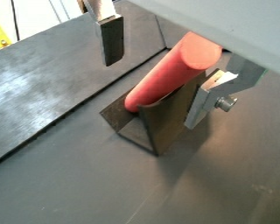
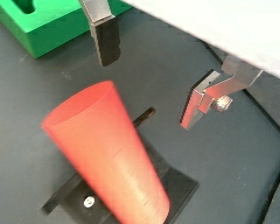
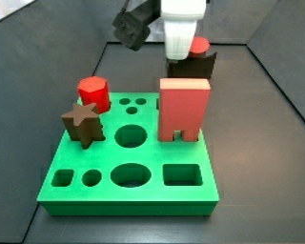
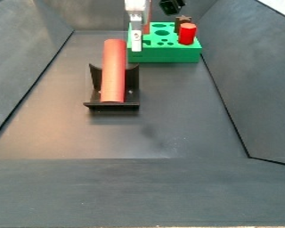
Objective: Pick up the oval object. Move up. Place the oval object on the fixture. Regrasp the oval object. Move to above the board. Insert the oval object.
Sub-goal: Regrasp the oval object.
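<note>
Currently the oval object point(image 4: 111, 68) lies propped in the fixture point(image 4: 110, 94) on the desk point(image 4: 157, 134), left of the board point(image 4: 166, 44). It looks stiff, smooth and light; pinch its raised far end. The end effector point(image 1: 166, 57) hovers there, spread and empty.
</note>
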Controlling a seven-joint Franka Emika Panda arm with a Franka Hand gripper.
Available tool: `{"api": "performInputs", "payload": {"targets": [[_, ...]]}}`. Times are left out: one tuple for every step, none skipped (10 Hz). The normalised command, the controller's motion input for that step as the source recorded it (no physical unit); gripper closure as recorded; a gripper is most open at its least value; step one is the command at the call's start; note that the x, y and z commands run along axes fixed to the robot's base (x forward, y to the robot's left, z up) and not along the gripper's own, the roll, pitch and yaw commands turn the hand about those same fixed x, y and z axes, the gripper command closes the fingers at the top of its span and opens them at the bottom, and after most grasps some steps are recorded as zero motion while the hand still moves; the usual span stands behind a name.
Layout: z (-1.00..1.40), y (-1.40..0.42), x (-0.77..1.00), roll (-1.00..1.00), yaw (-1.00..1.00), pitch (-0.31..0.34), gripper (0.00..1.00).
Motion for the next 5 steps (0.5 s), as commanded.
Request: {"api": "performInputs", "payload": {"targets": [[0.01,-0.02,1.00,-0.03,0.05,0.221,0.00],[0.01,-0.02,0.91,-0.03,0.05,0.227,0.00],[0.01,-0.02,0.84,-0.04,0.05,0.229,0.00],[0.00,-0.02,0.75,-0.04,0.05,0.229,0.00],[0.01,-0.01,0.70,-0.03,0.06,0.231,0.00]]}}
